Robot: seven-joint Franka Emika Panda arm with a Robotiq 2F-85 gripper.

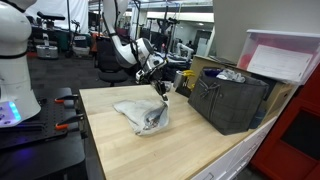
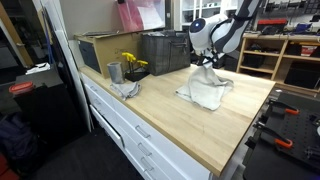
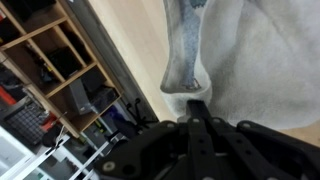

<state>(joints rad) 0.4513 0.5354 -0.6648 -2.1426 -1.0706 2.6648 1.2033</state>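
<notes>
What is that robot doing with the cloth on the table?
The robot arm's pincer is pinching a fold of the grey cloth and holding that bit up. The rest of the cloth lies crumpled on the wooden table. A black crate stands close by on the table. In an exterior view, a grey cup and some yellow flowers sit further along it.

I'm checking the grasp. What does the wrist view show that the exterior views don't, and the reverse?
Wrist view only: the gripper pinching a bunched fold of the cloth, close up. Exterior views only: the dark crate, and in an exterior view a metal cup and yellow flowers. Shared: the gripper shut on the pale cloth, which rises to a peak.
</notes>
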